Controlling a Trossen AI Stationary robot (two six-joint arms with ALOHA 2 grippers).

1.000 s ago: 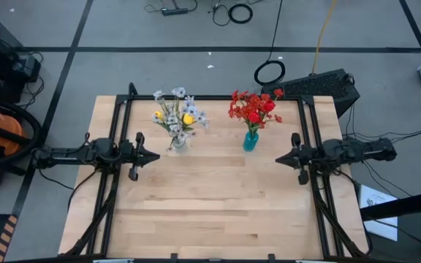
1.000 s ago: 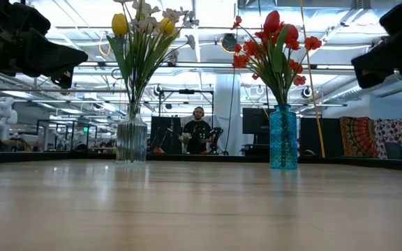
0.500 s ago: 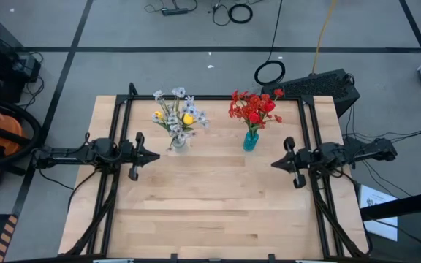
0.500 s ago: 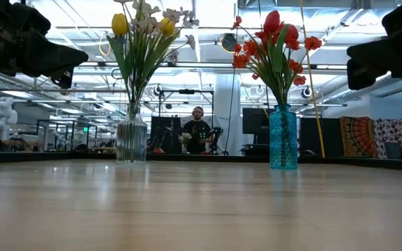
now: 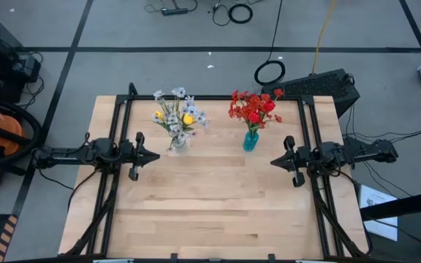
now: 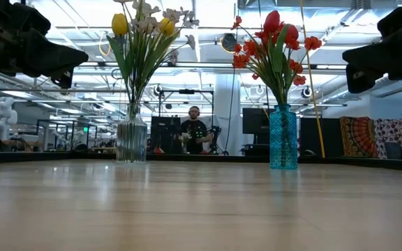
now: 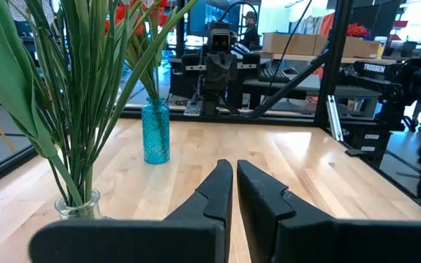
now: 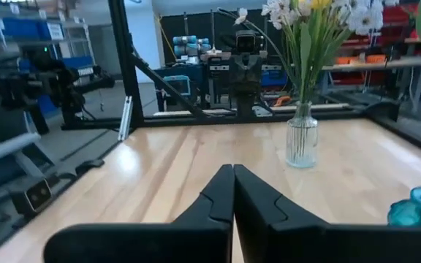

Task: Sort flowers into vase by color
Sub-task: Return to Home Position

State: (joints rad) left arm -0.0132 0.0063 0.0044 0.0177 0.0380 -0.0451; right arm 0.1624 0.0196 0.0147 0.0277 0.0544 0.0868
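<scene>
The red flowers [image 5: 254, 109] stand upright in the blue vase [image 5: 250, 141] and the yellow and white flowers [image 5: 177, 117] in the clear vase [image 5: 178, 143], both at the table's far side. Each vase lies just beyond the nearer arm's tip: the right gripper [image 5: 272, 162] near the blue, the left gripper [image 5: 154, 155] near the clear, fingers pressed together and empty. Since a second ago the right gripper has slid slightly toward the table's middle; the left has not moved

Both arms held level and raised, facing each other. From left side, left arm reaches inward; left gripper [image 5: 154, 155] points toward centre, fingers [image 7: 218, 186] nearly touching. From right side, right arm reaches inward; right gripper [image 5: 273, 162] points toward centre, fingers [image 8: 221, 188] closed tip to tip
</scene>
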